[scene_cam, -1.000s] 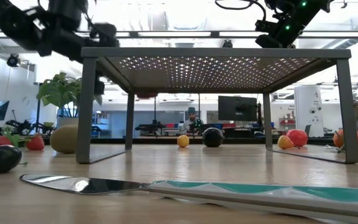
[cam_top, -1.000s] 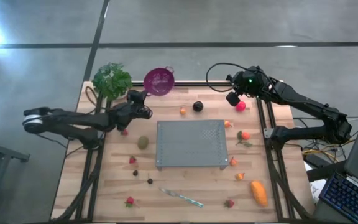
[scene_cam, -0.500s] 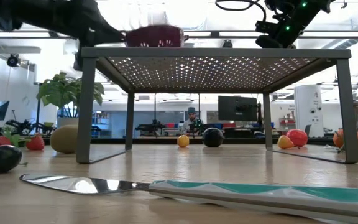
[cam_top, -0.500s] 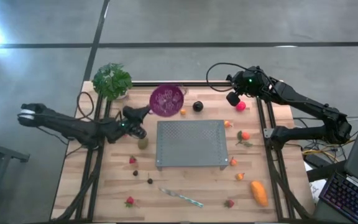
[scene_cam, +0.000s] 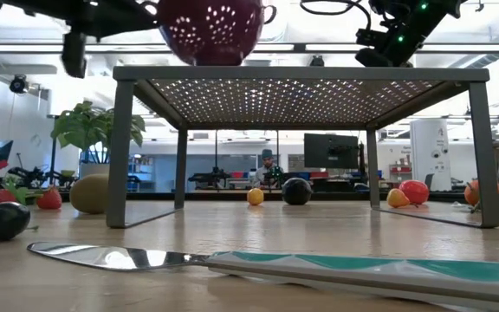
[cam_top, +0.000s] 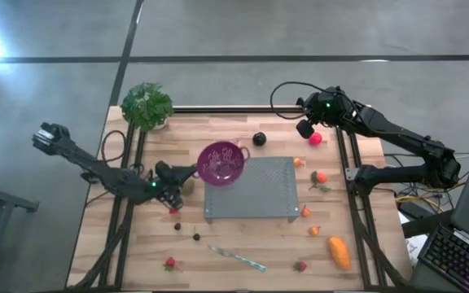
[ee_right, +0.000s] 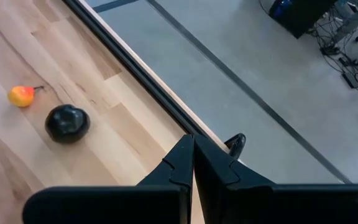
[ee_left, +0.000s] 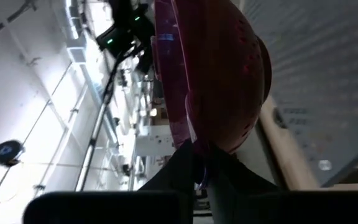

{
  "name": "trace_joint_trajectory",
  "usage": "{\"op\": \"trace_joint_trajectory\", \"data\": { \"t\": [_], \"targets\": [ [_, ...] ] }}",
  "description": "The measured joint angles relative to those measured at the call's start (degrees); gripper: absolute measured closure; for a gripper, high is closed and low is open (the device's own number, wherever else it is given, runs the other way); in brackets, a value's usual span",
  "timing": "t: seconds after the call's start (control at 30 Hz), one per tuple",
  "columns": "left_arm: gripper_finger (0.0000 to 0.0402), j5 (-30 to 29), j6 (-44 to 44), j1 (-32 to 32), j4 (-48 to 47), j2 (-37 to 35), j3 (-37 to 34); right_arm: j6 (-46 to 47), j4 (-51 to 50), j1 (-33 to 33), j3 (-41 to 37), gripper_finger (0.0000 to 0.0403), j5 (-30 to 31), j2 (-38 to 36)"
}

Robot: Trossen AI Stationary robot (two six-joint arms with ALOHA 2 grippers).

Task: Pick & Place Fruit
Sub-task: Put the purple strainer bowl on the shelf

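High view, stock of one wooden tabletop [cam_top: 243,244], all places reckoned from the grey perforated rack [cam_top: 255,189] at its middle. Item: purple colander [cam_top: 221,162], carried over the rack's far left corner, its rim pinched in the closed left tool [cam_top: 187,173]; it hangs above the mesh, presumably on its way to be set there as the bin for the fruit. Item: right tool [cam_top: 306,129], fingers pressed together on nothing, parked above the far right edge of the tabletop, apparently waiting. Item: fruit, none yet collected, all loose on the wood around the rack. Dark plum [cam_top: 259,139] beyond the far side; pink-red ball [cam_top: 315,139] off the far right corner; small orange pieces [cam_top: 321,177] just right of the rack; large oblong orange fruit [cam_top: 339,252] off the near right corner; strawberries [cam_top: 170,263] well off the near left corner and [cam_top: 300,265] nearer the oblong one; green kiwi [cam_top: 189,185] just left of the rack, beside the left tool. Sundries: knife [cam_top: 238,259] in front of the near side; leafy plant [cam_top: 146,106] at the far left corner. Judgement: the bin comes first; picking should follow.
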Motion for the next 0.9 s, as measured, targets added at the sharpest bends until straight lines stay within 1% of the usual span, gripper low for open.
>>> {"op": "trace_joint_trajectory", "data": {
  "t": [0.23,0.5,0.77,0.9],
  "targets": [
    [0.0376,-0.5,-2.5,-2.5,-2.2,4.0,0.1,2.6,0.0,0.0,0.2,0.0394,0.0,0.0],
    [0.0376,-0.4,-2.8,-2.8,-2.4,8.1,0.2,3.9,-0.1,0.0,0.3,0.0394,0.0,0.0],
    [0.0375,-0.5,-2.8,-2.9,-3.5,11.9,2.0,3.9,0.0,0.0,0.3,0.0394,0.0,0.0],
    [0.0361,-0.4,-2.6,-3.0,-4.2,13.1,2.9,3.7,0.0,0.0,0.3,0.0394,0.0,0.0]
  ]
}}
